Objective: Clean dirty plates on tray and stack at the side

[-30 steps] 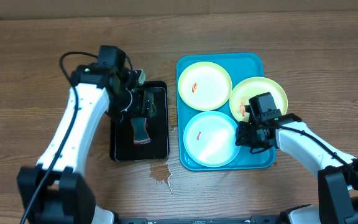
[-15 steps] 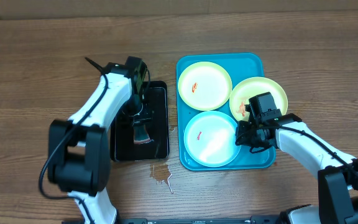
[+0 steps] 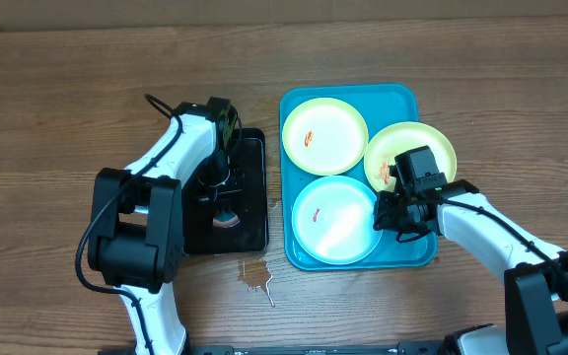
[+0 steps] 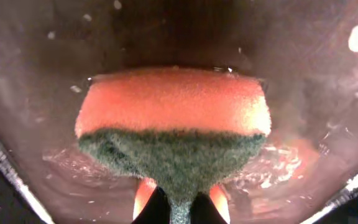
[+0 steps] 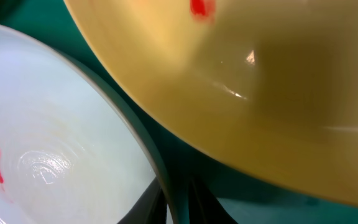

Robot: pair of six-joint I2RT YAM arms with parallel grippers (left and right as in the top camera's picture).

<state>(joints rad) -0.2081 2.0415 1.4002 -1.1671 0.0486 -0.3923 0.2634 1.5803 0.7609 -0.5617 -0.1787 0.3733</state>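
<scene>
Three plates lie on the turquoise tray (image 3: 398, 102): one at the far left (image 3: 323, 136), one at the right (image 3: 420, 148) lapping over the tray's edge, one at the near side (image 3: 328, 222). Each carries a small red smear. My right gripper (image 3: 383, 217) is shut on the near plate's right rim; the right wrist view shows its fingers (image 5: 179, 202) either side of that pale rim (image 5: 148, 155), with the yellow right plate (image 5: 260, 93) above. My left gripper (image 3: 223, 193) is down in the black tray (image 3: 256, 158), shut on an orange and dark green sponge (image 4: 173, 118).
The black tray holds shallow water (image 4: 42, 81) around the sponge. A small puddle (image 3: 256, 276) lies on the wooden table just in front of it. The table stretches bare to the left and behind both trays.
My left gripper has closed onto the sponge in the black tray, and the left arm has swung round over it. The right arm and the plates have not moved.
</scene>
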